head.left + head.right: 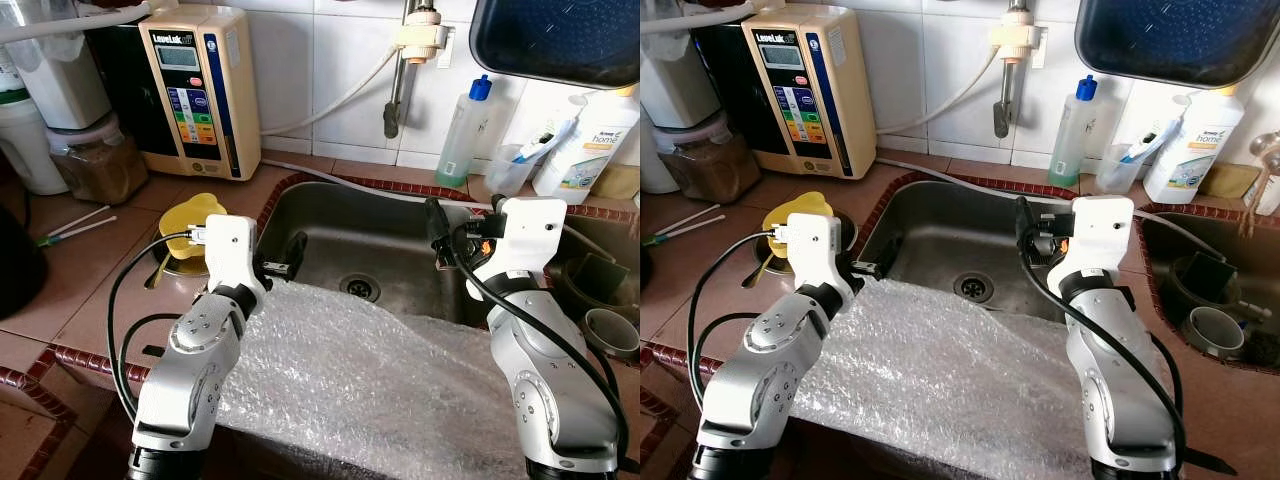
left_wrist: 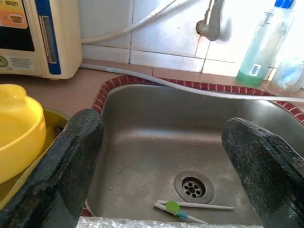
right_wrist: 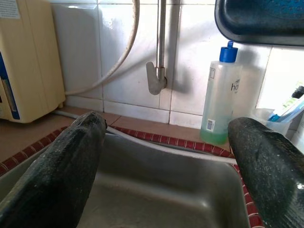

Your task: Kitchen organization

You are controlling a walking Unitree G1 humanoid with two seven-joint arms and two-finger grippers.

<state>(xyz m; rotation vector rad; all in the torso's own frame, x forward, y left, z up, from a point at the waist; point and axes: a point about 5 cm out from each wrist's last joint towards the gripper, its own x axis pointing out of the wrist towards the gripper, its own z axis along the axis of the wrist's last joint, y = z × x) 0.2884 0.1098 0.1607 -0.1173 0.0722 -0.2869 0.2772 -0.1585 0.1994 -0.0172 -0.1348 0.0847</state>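
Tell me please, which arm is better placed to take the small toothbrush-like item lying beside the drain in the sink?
Probably the left. The left gripper hangs open at the sink's near-left edge, and its wrist view shows the item by the drain. The right gripper is open too, but points toward the back wall.

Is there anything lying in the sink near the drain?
Yes, a toothbrush with a green patch lies on the sink bottom just beside the drain, seen between the left hand's open fingers.
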